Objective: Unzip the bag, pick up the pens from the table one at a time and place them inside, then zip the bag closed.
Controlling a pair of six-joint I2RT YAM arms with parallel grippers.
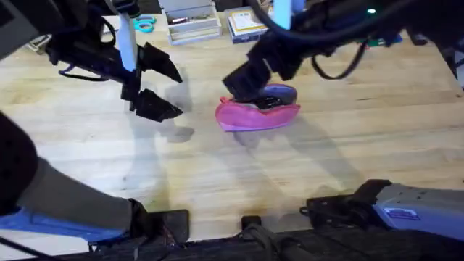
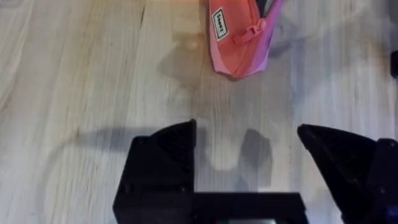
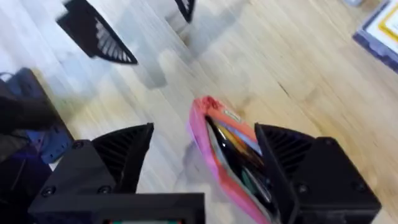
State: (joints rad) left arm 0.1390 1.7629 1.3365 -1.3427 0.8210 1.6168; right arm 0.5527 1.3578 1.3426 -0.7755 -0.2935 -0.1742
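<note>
The bag (image 1: 257, 114) lies unzipped on the tabletop (image 1: 348, 152), directly beneath the right claw (image 3: 205, 155), whose 2 fingers hang released astride the bag's gaping mouth; dark contents show inside. The left claw (image 1: 156, 83) is also released, grasping nothing, with the bag's zipper end (image 2: 249, 34) just ahead of it. Zipping looks like the step in hand: pin that near end with 1 claw, then draw the slider steadily along the seam so the fabric stays taut.

The bag (image 2: 239, 37) bears a label — unreadable.
</note>
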